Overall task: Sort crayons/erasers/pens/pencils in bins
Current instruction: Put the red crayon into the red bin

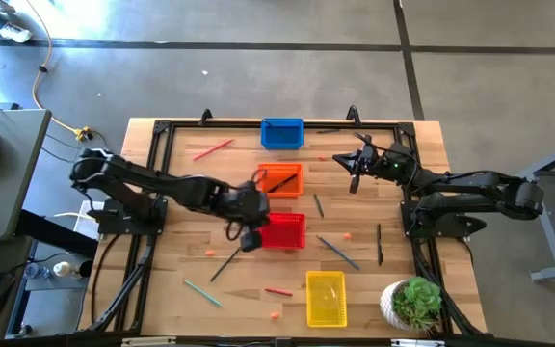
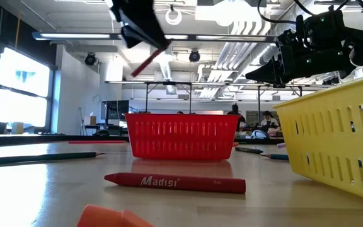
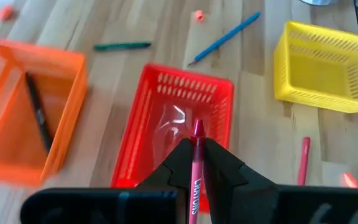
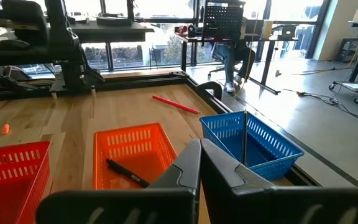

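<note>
Pinching a red crayon (image 3: 196,163) in my left gripper (image 3: 196,155), I am hovering over the red basket (image 3: 174,127), between the orange basket (image 1: 280,179) and yellow basket (image 1: 325,297). My right gripper (image 4: 199,155) is waiting clenched and empty near the blue basket (image 4: 253,144).

The wooden worktop (image 1: 374,289) of pale planks stands on a grey concrete floor (image 1: 258,67) crossed by dark seams. A yellow cable (image 1: 39,87) runs over the floor toward a grey side desk (image 1: 8,173) beside the worktop. A potted green plant (image 1: 414,304) sits at one corner of the worktop. Beyond it the room is open and industrial: white ducts (image 2: 244,28) and strip lights (image 2: 74,36) hang below the ceiling, tall windows (image 2: 17,94) let in daylight, and desks with an office chair (image 4: 225,25) stand by a glazed wall.
</note>
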Controlling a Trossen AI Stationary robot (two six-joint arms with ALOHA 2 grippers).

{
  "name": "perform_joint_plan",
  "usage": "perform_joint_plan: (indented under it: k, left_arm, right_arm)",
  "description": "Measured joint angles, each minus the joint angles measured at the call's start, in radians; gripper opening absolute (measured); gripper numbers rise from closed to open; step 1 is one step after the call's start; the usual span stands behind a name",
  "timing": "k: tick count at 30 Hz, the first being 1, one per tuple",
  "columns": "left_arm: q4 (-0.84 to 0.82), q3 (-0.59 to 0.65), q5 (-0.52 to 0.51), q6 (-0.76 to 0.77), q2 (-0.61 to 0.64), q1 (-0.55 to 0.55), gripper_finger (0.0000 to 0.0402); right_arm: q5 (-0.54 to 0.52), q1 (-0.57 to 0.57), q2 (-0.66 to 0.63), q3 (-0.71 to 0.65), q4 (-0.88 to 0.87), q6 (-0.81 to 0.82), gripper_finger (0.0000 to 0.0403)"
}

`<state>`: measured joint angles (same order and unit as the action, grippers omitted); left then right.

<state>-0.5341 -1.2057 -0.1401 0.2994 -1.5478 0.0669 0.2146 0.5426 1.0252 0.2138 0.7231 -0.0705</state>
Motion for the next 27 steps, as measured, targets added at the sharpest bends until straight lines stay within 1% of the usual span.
perform_joint_plan:
  k: [9, 15, 18, 27]
  left_arm:
    - [-0.008, -0.171, 0.007, -0.112, -0.217, -0.008, 0.0012]
    - [-0.112, -0.278, 0.009, -0.112, -0.318, -0.008, 0.0012]
    - [-0.117, -0.296, 0.009, -0.108, -0.354, -0.008, 0.0012]
    - [-0.113, -0.297, 0.007, -0.077, -0.443, -0.024, 0.0012]
  right_arm:
    - [0.000, 0.000, 0.000, 0.000, 0.000, -0.009, 0.0000]
    - [0.000, 0.000, 0.000, 0.000, 0.000, -0.016, 0.0000]
    - [0.000, 0.000, 0.000, 0.000, 0.000, -0.016, 0.0000]
    - [0.000, 0.000, 0.000, 0.000, 0.000, -0.017, 0.0000]
